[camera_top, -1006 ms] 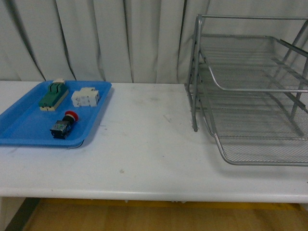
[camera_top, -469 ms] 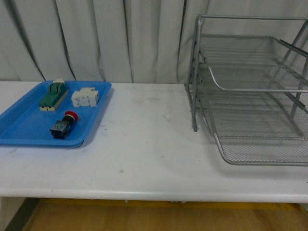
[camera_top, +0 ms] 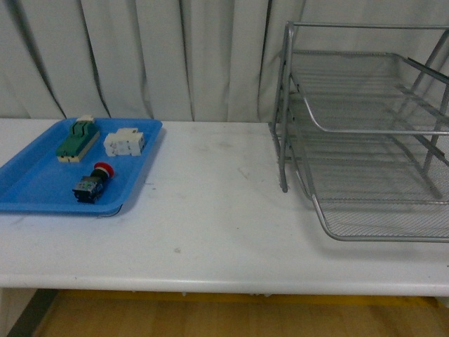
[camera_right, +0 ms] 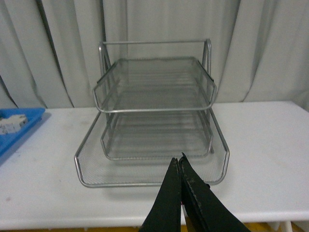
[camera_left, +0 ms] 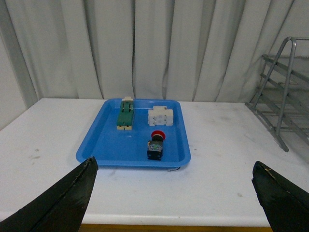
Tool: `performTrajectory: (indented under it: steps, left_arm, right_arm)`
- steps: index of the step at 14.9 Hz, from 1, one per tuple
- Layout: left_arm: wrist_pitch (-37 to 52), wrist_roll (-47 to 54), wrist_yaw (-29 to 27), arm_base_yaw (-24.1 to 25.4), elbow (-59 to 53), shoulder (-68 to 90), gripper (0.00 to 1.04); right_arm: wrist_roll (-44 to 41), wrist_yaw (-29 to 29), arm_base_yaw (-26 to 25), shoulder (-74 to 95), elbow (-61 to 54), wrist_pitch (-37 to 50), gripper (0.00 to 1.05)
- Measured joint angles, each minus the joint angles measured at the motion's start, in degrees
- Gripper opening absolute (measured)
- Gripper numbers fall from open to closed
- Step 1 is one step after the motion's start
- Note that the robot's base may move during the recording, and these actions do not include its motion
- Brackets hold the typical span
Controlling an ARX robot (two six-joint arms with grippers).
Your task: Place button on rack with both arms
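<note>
Nothing shifts in the front view from a second ago to now.

The button (camera_top: 93,182) shows no displacement from its spot near the front edge of the blue tray (camera_top: 31,184), its red cap pointing toward the tray's back edge as before. The tray itself has not slid along the left end of the table (camera_top: 210,217), and the rack (camera_top: 283,105) at the right end shows no shift either. The two wrist views come only at this moment, so no change can be read from them.
</note>
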Motion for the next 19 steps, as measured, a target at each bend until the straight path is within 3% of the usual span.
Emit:
performTrajectory:
  steps: [2,3,9,10,11,12,15,17,19]
  left_arm:
    - [0.0,0.0,0.0,0.0,0.0,0.0,0.98]
    - [0.0,0.0,0.0,0.0,0.0,0.0,0.98]
    - [0.0,0.0,0.0,0.0,0.0,0.0,0.98]
    - [-1.9,-0.9,0.5,0.2,0.4,0.3,0.98]
    - [-10.6,-5.5,3.0,0.1,3.9,4.8,0.98]
    - [-11.0,-10.9,3.0,-1.0,6.9,11.4,0.98]
    - [9.8,-13.7,5.3,0.4,11.0,32.0,0.98]
    - [25.5,-11.7,5.5,-3.5,18.3,55.9,0.98]
    - [29.7,-8.4,4.7,-7.1,29.6,75.9,0.98]
  right_arm:
    - [0.0,0.1,0.0,0.0,0.0,-1.1,0.02]
    - [-0.1,0.2,0.0,0.0,0.0,-1.1,0.07]
    - [-0.1,0.2,0.0,0.0,0.0,-1.1,0.82]
    - [-0.1,0.2,0.0,0.0,0.0,-1.1,0.95]
    - [0.0,0.2,0.0,0.0,0.0,-1.0,1.0]
    - [-0.1,0.2,0.0,0.0,0.0,-1.0,0.97]
    - [0.0,0.2,0.0,0.0,0.0,-1.0,0.98]
    - [0.0,0.2,0.0,0.0,0.0,-1.1,0.98]
    - [0.0,0.2,0.0,0.0,0.0,-1.1,0.98]
